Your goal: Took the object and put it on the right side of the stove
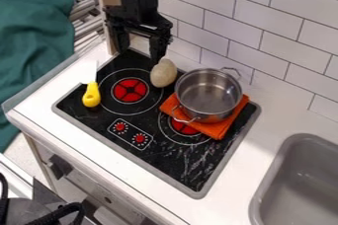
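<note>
Potato-like lump, as far as you can make it out, seems to be your object; it sits at the back of the stove, just beside the pot. Nearest you, the smooth grey sink has rounded corners, set into the flat white desk. Pale streaks mark the stove's glossy black top; on that slick surface, a rounded thing let go too high could roll. Next, the folded orange cloth lies under the shiny metal pot. Carry the lump too low and you may knock the pot's thin loop handles or drag the cloth, shifting both. The knife, with its bulbous yellow handle, lies on the stove's left. Your lump is matte and pear-shaped; an off-centre pinch on that curve could squeeze it away. Your tool is spread, holding nothing, near the lump; behind, glazed tiles leave a hard wall to scrape.
</note>
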Robot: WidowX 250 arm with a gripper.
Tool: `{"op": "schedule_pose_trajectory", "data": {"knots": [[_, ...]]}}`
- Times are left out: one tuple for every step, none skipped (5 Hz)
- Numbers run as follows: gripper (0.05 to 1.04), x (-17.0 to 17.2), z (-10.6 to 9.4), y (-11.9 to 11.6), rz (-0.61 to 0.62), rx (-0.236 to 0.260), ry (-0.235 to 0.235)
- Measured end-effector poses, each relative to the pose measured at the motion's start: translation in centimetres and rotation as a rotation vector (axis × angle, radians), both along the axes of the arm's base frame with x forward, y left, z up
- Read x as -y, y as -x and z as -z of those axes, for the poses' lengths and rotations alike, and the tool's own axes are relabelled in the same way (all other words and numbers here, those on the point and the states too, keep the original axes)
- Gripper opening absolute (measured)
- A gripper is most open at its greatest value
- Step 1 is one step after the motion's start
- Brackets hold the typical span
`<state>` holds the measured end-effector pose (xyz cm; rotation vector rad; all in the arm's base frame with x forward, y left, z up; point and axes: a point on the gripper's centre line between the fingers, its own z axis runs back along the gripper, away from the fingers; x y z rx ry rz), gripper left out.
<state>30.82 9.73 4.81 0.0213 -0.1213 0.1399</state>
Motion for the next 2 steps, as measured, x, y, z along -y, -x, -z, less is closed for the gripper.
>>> {"op": "schedule_pose_trajectory", "data": {"knots": [[1.007, 0.20, 1.31, 0.50, 0.000, -0.039, 0.018], [1.007, 0.29, 1.48, 0.12, 0.008, -0.012, 0.050]]}}
